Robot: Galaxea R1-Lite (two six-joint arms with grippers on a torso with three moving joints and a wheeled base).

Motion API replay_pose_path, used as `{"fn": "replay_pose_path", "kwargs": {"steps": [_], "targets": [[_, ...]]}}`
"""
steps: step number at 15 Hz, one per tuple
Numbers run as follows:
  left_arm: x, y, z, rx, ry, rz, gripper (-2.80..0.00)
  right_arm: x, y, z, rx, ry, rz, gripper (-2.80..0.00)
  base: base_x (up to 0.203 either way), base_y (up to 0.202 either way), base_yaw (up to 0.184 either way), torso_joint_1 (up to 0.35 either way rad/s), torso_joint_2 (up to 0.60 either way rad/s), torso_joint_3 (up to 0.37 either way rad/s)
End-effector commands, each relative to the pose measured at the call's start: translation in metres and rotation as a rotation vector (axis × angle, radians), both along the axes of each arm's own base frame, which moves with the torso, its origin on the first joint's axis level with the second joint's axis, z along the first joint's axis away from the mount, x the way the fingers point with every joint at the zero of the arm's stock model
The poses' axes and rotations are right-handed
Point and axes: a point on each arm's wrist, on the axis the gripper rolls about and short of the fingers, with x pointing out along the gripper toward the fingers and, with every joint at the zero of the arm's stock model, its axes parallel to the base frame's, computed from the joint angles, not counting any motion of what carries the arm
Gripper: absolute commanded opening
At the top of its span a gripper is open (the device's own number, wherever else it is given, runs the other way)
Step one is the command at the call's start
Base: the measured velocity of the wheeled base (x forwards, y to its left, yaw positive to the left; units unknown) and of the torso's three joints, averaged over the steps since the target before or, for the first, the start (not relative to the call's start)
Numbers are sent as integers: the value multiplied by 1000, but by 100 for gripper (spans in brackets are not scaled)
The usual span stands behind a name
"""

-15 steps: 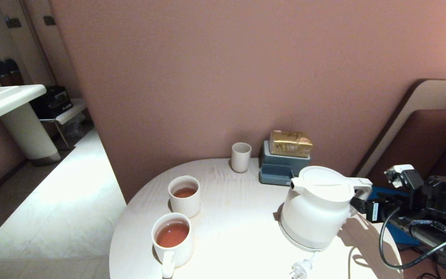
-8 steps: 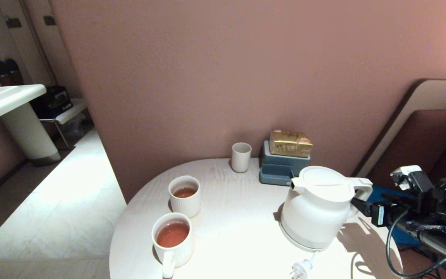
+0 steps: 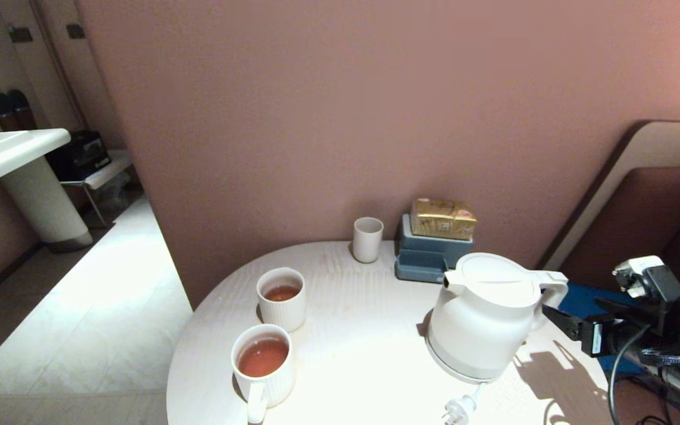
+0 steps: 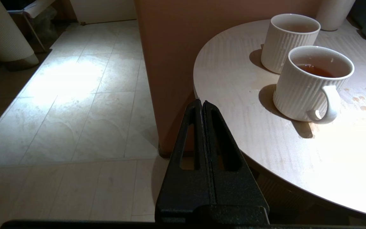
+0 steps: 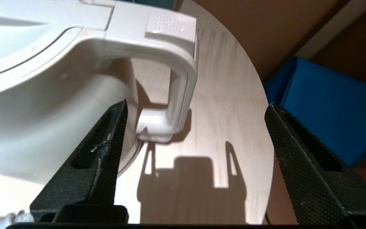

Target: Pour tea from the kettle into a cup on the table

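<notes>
Our right tool [image 3: 558,321] draws back from the kettle [image 3: 481,319] handle, fingers spread apart, clear of it; our left tool [image 4: 202,106] hangs pressed together beside the bench [image 3: 363,354].

A large white electric kettle [image 3: 484,316] with rounded body, flat shut lid and loop handle stands upright on the right side of the round, pale wood-grain table [image 3: 363,354], its short spout pointing left.

Dusky pink wall [image 3: 316,118], pale tiled floor [image 3: 92,295], white washbasin [image 3: 3,153] at left.
</notes>
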Motion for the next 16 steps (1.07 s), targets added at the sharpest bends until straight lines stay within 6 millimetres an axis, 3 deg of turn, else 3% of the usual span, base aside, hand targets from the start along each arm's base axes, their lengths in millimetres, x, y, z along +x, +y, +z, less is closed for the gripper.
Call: {"fn": "replay_pose_path", "kwargs": {"steps": [1,7,12,13,16], "targets": [[0,0,0,1,1,0,-280,-12,1,17,-6,-42,1,0,0,0,0,0,0,0],[0,0,0,0,1,0,-280,-67,7,55,6,11,2,0,0,0,0,0,0,0],[0,0,0,0,0,0,-280,-128,13,63,26,29,-9,0,0,0,0,0,0,0],[0,0,0,-1,1,0,-280,-140,15,64,29,35,-11,-280,0,0,0,0,0,0],[0,0,0,-1,1,0,-280,-177,19,68,59,43,-18,-280,0,0,0,0,0,0]]}}
